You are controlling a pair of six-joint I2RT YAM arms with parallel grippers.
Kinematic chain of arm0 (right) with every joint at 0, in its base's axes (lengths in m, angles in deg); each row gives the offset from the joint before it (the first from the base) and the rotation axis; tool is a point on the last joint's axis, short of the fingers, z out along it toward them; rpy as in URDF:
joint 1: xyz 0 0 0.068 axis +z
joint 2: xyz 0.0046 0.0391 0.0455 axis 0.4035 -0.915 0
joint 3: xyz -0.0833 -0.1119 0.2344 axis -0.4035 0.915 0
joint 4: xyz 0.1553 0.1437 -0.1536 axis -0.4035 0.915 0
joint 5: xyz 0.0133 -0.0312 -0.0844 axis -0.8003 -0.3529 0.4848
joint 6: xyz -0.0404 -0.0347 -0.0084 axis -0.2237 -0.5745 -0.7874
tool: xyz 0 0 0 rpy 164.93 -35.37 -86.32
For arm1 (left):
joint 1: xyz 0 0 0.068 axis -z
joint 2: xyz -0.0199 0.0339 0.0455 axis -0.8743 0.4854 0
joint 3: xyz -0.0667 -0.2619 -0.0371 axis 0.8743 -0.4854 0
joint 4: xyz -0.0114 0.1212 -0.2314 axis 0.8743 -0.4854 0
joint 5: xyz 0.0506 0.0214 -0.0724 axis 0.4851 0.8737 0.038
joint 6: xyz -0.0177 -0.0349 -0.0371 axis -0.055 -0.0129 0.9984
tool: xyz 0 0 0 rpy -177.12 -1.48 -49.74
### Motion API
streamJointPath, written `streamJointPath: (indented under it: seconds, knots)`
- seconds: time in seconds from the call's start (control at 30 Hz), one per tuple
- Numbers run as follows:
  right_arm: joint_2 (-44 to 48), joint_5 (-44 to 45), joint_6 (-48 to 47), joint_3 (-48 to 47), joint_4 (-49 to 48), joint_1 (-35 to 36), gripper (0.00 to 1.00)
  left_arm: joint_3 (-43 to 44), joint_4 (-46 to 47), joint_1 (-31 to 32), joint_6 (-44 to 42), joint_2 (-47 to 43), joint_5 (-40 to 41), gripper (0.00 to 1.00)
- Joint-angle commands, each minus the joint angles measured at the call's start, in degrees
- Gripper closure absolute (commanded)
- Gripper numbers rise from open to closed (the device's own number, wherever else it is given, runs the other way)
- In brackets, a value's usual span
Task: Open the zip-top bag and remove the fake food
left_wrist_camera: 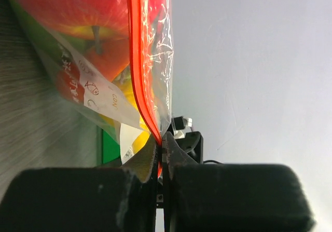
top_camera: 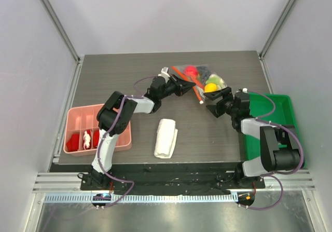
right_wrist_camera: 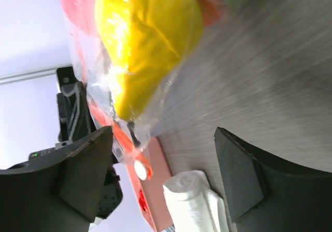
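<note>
1. Left wrist view: left fingers (left_wrist_camera: 78, 201) pinch bag's (left_wrist_camera: 155, 45) zip strip (left_wrist_camera: 137, 60), far-centre table (top_camera: 207, 133).
2. Right fingers (right_wrist_camera: 249, 175) wide, empty, beside bag.
3. Film soft, slippery; take the slider (right_wrist_camera: 140, 168) next, I judge.

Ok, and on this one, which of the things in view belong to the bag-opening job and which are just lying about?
Part of the job: zip-top bag, pinched at its zip strip by the left gripper; fake food inside it; right gripper, open beside the bag.
Just lying about: folded white cloth; pink compartment tray; green bin.
</note>
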Motion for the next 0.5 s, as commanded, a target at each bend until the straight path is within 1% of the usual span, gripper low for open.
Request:
streamJointPath:
  seconds: [0.0, 0.1, 0.13, 0.17, 0.2, 0.23, 0.27, 0.3, 0.33, 0.37, 0.4, 0.43, 0.47]
  knots:
    - [-1.8, -1.4, 4.8, 0.8, -14.0, 0.5, 0.21, -0.4, 5.4, 0.9, 1.0, -5.4, -1.2, 1.00]
    - [-3.9, -2.2, 6.2, 0.7, -18.6, 0.6, 0.32, -2.4, 5.1, 0.9, 0.0, -7.2, -1.0, 1.00]
    - [-4.8, -2.1, 6.6, 0.5, -19.5, 0.8, 0.40, -3.0, 4.1, 1.0, -0.9, -7.9, -1.0, 1.00]
    - [-5.2, -2.2, 6.6, 0.1, -19.2, 1.0, 0.46, -3.3, 3.7, 1.0, -1.7, -8.2, -1.0, 1.00]
    - [-6.0, -3.3, 7.0, -0.5, -19.1, 1.2, 0.54, -3.7, 3.1, 0.9, -2.3, -8.7, -0.9, 1.00]
    - [-6.5, -3.6, 7.5, -0.8, -20.9, 1.5, 0.70, -4.0, 1.5, 0.7, -4.2, -9.1, -1.1, 1.00]
    - [-7.2, -4.0, 9.4, -0.6, -22.3, 1.5, 0.79, -4.6, 0.3, 0.4, -5.4, -10.4, -1.1, 1.00]
    - [-7.3, -4.2, 10.1, -0.3, -23.4, 1.5, 0.87, -5.2, -1.1, -0.2, -6.8, -11.2, -0.9, 1.00]
    - [-7.2, -4.2, 10.4, 0.1, -23.6, 1.7, 0.96, -5.7, -5.2, -0.5, -10.8, -12.4, -0.3, 1.00]
    - [-6.9, -4.3, 10.0, 0.0, -23.2, 1.6, 0.99, -5.9, -8.0, -0.6, -12.8, -14.2, 0.1, 0.97]
    - [-6.8, -4.7, 9.3, -0.3, -22.2, 1.5, 0.99, -5.8, -10.8, -0.9, -15.5, -15.3, 0.2, 0.93]
    - [-6.6, -5.1, 8.9, -1.3, -20.0, 1.6, 0.99, -5.8, -14.2, -1.0, -17.7, -16.2, 0.4, 0.86]
    - [-6.6, -5.2, 8.7, -1.4, -19.7, 1.6, 0.99, -5.9, -19.9, -0.9, -23.2, -18.8, 1.4, 0.69]
